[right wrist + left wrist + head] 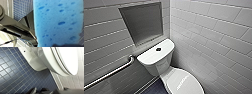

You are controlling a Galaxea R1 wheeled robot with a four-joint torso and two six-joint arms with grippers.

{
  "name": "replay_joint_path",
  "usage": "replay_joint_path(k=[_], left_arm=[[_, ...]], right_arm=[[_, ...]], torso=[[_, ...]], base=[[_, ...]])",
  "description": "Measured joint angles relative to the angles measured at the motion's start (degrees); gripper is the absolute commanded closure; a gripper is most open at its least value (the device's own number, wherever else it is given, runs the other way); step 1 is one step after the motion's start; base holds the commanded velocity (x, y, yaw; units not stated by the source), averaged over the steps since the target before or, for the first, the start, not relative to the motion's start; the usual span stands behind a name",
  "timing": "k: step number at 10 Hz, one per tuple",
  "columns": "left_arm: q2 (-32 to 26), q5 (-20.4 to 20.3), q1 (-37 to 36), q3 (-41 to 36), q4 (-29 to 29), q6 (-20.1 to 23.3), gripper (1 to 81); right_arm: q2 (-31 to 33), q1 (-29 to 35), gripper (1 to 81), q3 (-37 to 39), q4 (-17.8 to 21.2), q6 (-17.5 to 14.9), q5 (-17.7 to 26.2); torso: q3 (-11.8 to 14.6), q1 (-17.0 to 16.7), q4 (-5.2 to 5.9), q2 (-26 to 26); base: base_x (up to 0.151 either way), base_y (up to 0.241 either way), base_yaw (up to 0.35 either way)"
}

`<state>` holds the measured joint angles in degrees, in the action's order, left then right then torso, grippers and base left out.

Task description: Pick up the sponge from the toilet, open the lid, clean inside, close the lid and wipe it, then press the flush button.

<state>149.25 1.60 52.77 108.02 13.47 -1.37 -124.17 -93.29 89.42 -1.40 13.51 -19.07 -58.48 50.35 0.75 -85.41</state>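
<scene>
White-tiled walls close in this narrow room. At the left of the head view we see a brushed steel grab bar (109,73) mounted on the wall, then a square flat metal wall panel (142,22). Next comes the white glossy ceramic toilet (156,60), with a small dark round flush button (158,49) on its tank cover. Furthest right is the white oval plastic lid (184,82), lying shut over the bowl.

From the left wrist we look across a dark blue mosaic tile floor (12,72) at the bowl's underside. The left gripper (40,91) is only a dark shape, so we cannot tell whether it is released or clenched.

At the right wrist, the bright blue porous sponge (58,22) hangs close to the camera, above the floor. We judge the right gripper (32,28) to be clenched on it. The sponge looks light, soft and squashy, so it should yield under pressure. A hold across its middle, leaving a broad face free, would suit wiping. The lid looks smooth and slippery, and its front rim seems the best place to lift it.
</scene>
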Motion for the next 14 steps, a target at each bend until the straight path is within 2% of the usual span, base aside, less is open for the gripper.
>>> replay_joint_path(k=[2,3,5,7,9,12,14], left_arm=[[1.9,0.4,-2.9,0.9,1.6,0.0,1.0],[2.9,0.5,-3.8,0.9,2.0,0.0,1.0],[4.0,1.0,-4.5,1.0,2.4,0.0,1.0],[5.7,1.2,-6.1,1.6,2.5,-0.6,1.0],[6.8,1.4,-8.2,1.8,2.6,-2.0,1.0],[8.4,0.9,-9.5,2.3,2.7,-6.3,1.0],[10.7,0.7,-9.4,3.6,2.7,-7.5,1.0]], right_arm=[[-0.2,0.0,81.1,0.0,-0.1,0.0,0.0],[-0.3,0.0,81.1,0.0,-0.1,0.0,0.1],[-0.3,0.0,81.1,0.1,-0.1,0.0,0.0],[-0.6,0.1,81.1,0.2,-0.1,0.0,0.0],[-1.1,0.9,81.1,0.2,-0.1,0.0,-0.1],[-1.8,1.6,81.1,0.4,-0.2,0.0,-0.1],[-3.0,2.4,81.1,1.4,-0.1,0.1,0.0]], torso=[[0.0,0.0,-2.11,0.0],[0.0,0.0,-2.66,0.0],[0.0,0.0,-2.68,0.0],[-1.5,0.0,-2.68,0.0],[-2.8,0.0,-2.7,0.0],[-2.8,0.0,-2.7,0.0],[-2.8,0.0,-2.68,0.0]], base=[[0.0,0.0,0.0],[0.0,0.0,0.0],[0.0,0.0,0.0],[0.0,0.0,0.0],[0.0,0.0,0.0],[0.0,0.0,0.0],[0.0,0.0,0.0]])
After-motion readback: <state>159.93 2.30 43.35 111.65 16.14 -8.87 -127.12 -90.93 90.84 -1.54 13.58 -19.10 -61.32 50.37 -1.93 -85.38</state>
